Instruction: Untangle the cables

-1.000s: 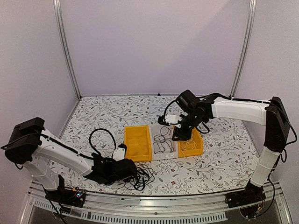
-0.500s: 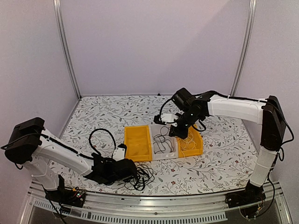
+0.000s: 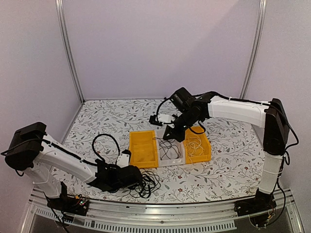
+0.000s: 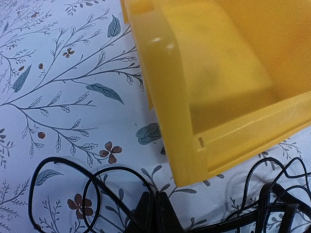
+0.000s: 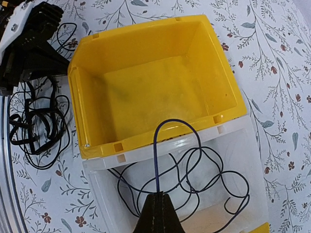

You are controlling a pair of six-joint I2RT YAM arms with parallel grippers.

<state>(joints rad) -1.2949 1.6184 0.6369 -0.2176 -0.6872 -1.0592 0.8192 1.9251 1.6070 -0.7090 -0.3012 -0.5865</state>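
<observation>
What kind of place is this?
Probably a robot lab test booth, not a home. A left arm and a right arm are bolted to a metal rail at the table edge, plain walls close it in, and cables lie in sorting bins.

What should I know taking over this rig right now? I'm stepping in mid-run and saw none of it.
Left gripper: shut, tips in the tangle of black cables in front of the bins; whether it pinches a strand is unclear.
Right gripper: shut on a black cable, above the clear bin where that cable's loops lie.
Done: the cream-white cable lies in the right yellow bin.
Left: the left yellow bin is empty; the tangle is not yet separated.
</observation>
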